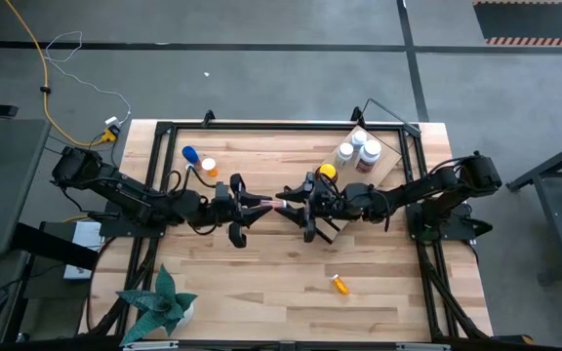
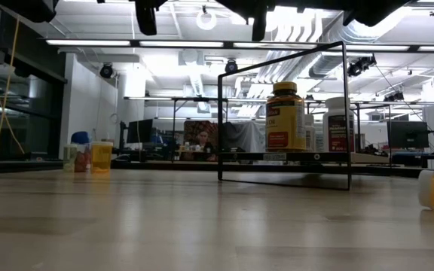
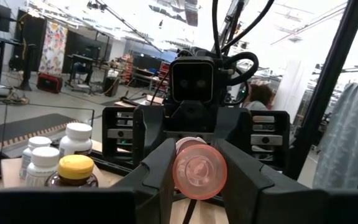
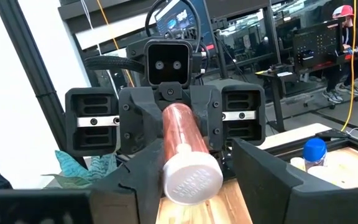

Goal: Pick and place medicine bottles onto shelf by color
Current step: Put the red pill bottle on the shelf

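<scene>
mid-table handover: left claw (image 1: pixel 254 206) clenched on a pink bottle (image 1: pixel 267 204), right claw (image 1: pixel 294 200) parted around its cap end; shelf (image 1: pixel 390 156) at the far right corner holds white bottles (image 1: pixel 358 150) and an amber one (image 1: pixel 326 174); blue bottle (image 1: pixel 189 154) and others wait.

The high view looks straight down on the whole desk (image 1: pixel 261 263) from well above, both arms meeting mid-desk. The low view sits at desk-top height, looking level across the wood into the room beyond, the wire-framed shelf (image 2: pixel 283 158) standing near it. Each wrist view looks close along its own fingers at the opposite arm: both share the pinkish tube-shaped bottle (image 3: pixel 199 174) between the left tool (image 4: pixel 174 134) and right tool (image 3: pixel 191 134), seen end-on from opposite sides.
</scene>
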Robot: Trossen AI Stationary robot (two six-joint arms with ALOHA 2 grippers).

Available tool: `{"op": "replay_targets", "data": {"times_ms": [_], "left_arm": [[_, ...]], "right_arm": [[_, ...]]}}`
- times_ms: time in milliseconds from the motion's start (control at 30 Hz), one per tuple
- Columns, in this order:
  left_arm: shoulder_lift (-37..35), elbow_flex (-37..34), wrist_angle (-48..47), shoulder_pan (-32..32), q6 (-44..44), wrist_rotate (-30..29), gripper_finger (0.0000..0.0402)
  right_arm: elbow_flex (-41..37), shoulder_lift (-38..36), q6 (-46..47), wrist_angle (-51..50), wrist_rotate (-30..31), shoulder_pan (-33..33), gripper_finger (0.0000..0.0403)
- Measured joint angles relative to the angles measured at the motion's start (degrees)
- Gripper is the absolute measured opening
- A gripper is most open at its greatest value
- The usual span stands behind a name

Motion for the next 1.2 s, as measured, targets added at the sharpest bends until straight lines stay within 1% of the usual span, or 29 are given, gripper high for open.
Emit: {"op": "replay_targets", "data": {"times_ms": [133,400,567,733,1200], "left_arm": [[-0.02,0.0,-0.14,-0.02,0.52,-0.85,0.0107],[-0.02,0.0,-0.2,-0.02,1.98,-0.4,0.0172],[-0.02,0.0,-0.68,-0.02,2.62,-0.38,0.0198],[-0.74,0.04,-1.06,-0.02,3.45,-0.35,0.0206],[-1.14,0.07,-2.37,-0.02,3.47,-0.33,0.0207]], "right_arm": [[0.0,0.0,-0.33,-0.03,0.16,0.0,0.0177],[0.0,0.0,-1.07,-0.06,0.14,0.0,0.0177],[0.0,0.0,-1.03,-0.62,0.14,0.0,0.0177],[0.0,0.0,-0.98,-0.62,0.12,0.0,0.0177],[0.0,0.0,-0.89,-0.62,0.06,0.0,0.0177]]}}
